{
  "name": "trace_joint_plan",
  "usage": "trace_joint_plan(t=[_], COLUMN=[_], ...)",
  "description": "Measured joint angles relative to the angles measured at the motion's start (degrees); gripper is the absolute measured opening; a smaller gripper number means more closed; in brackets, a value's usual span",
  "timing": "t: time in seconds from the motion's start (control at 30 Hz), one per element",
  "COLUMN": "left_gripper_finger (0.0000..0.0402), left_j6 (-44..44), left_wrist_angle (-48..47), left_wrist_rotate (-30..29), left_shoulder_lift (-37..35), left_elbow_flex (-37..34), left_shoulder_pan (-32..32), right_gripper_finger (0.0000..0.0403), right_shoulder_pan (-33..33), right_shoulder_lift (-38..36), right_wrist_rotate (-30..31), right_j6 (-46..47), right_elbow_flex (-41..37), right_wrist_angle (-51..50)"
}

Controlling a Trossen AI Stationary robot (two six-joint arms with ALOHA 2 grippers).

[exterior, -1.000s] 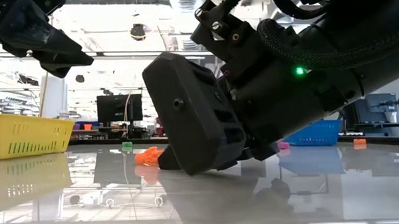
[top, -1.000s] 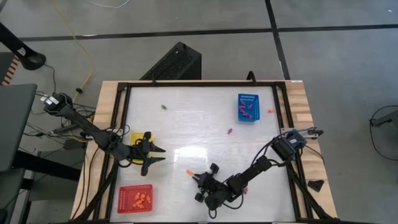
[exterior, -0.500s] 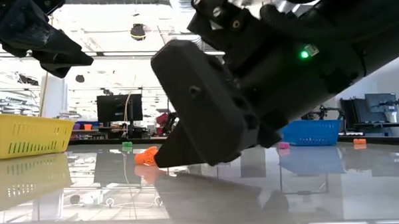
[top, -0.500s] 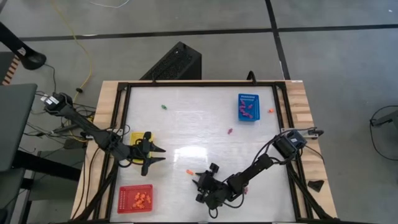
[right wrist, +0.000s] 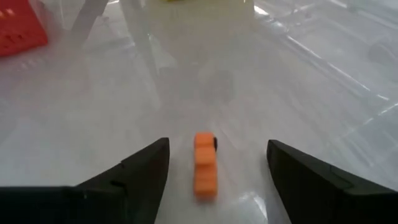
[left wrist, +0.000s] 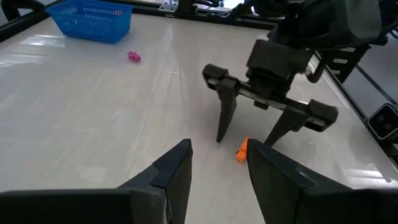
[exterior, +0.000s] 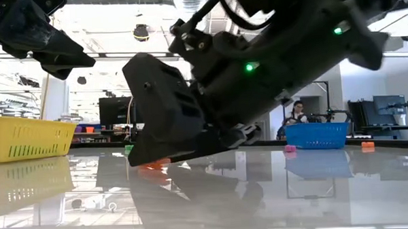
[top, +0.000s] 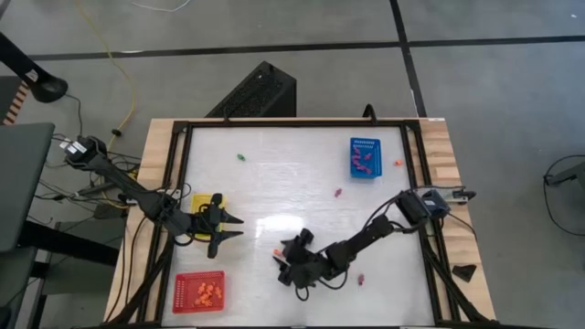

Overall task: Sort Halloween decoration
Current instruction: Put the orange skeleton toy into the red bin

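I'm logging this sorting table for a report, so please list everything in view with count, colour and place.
Red tray: one, near-left corner, orange pieces inside.
Yellow tray: one, left edge, under the left arm.
Blue tray: one, far right, small pieces inside.
Loose orange pieces: two, one right of the blue tray, one between the right gripper's fingers, on the table.
Other loose pieces: green far left, pink centre, pink near the right arm.
Left gripper: open, waiting by the yellow tray.
Right gripper: open, straddling an orange piece.

Overhead, table-level, two wrist views; shared table (top: 274,192).
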Motion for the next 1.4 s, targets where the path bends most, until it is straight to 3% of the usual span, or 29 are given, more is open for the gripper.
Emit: trace_joint_plan(t=[0.17, 0.27, 0.5, 0.73, 0.97, 1.1, 1.4], left_gripper_finger=[0.0142, 0.0142, 0.0142, 0.0142, 0.0142, 0.0141, 0.0141], left_j6=[0.0, 0.0, 0.4, 0.3, 1.3, 1.7, 1.8], left_wrist_angle=[0.0, 0.0, 0.0, 0.0, 0.0, -0.1, -0.8], left_wrist_rotate=[0.0, 0.0, 0.0, 0.3, -0.1, -0.2, -2.8], left_shoulder_lift=[0.0, 0.0, 0.0, 0.0, 0.0, 0.0, 0.0], left_elbow_flex=[0.0, 0.0, 0.0, 0.0, 0.0, 0.0, 0.0], left_shoulder_pan=[0.0, 0.0, 0.0, 0.0, 0.0, 0.0, 0.0], right_gripper_finger=[0.0274, 0.0236, 0.0058, 0.0054, 0.0054, 0.0054, 0.0054], right_shoulder_pan=[-0.6, -0.5, -0.6, -0.4, -1.4, -3.0, -4.2], right_shoulder_lift=[0.0, -0.1, -0.2, -3.1, -2.4, 2.7, 20.2], right_wrist_rotate=[-1.8, -2.7, -3.5, -7.8, -15.4, -20.2, -33.5], right_j6=[-0.7, -0.4, -1.1, -3.4, -15.4, -20.7, -28.1], right_elbow_flex=[0.0, 0.1, 0.1, 0.0, 2.2, 11.4, 43.4], right_wrist_angle=[-0.6, -2.0, -2.2, -1.1, 18.1, 18.0, 15.3])
